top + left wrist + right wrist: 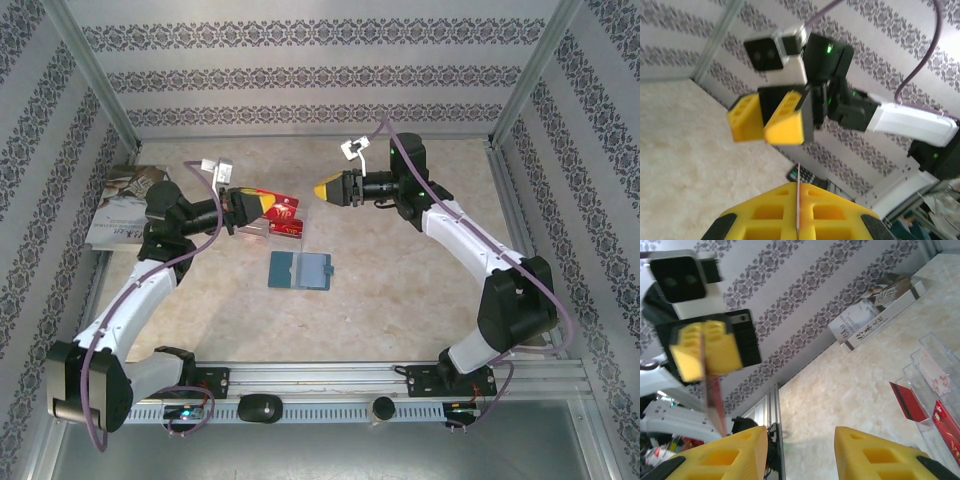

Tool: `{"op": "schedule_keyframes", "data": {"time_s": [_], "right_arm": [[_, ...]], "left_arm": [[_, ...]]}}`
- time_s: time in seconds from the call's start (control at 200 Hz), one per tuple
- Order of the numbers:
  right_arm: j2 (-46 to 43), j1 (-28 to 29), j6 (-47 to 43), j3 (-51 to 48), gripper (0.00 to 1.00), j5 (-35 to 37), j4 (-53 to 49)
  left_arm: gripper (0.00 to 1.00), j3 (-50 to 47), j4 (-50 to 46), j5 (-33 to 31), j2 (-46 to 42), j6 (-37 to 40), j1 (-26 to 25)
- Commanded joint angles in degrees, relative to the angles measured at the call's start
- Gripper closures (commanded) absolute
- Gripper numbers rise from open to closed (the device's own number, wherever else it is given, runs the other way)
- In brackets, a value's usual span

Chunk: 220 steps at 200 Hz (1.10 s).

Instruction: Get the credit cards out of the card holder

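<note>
The card holder (300,271) is clear plastic, the credit cards (284,211) red (white print), the table (400,290) mottled beige, the walls (300,60) grey-damask striped.

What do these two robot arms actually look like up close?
The left arm and right arm have white shells, black joints and a purple cable trailing along each. The left pincer and right pincer have chunky yellow fingers with grid-like hollows, behind them a black wrist with a small white camera box.

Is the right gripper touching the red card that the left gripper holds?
Apart. In the left wrist view, wallpaper shows between the end of the red card and the open right gripper.
</note>
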Motion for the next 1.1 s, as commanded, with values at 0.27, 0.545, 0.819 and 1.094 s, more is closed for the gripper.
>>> {"op": "schedule_keyframes", "data": {"time_s": [0.27, 0.545, 0.819, 1.094], "right_arm": [[0.05, 7.86, -13.54, 8.54, 0.57, -3.96, -14.66], [1.75, 10.50, -18.90, 11.63, 0.67, -2.67, -23.52], [4.19, 11.72, -23.22, 13.80, 1.00, -0.78, -28.73], [10.61, 9.66, -41.73, 20.25, 1.00, 14.62, -43.58]], "left_arm": [[1.00, 0.51, -2.08, 6.52, 0.40, 4.18, -2.01], [1.00, 0.09, -3.31, 4.11, 0.05, 5.25, -2.01], [0.73, -1.20, 1.41, 2.15, -0.46, 1.46, -2.01], [0.01, -4.23, -3.97, -17.45, -9.01, -2.01, -0.37]]}}
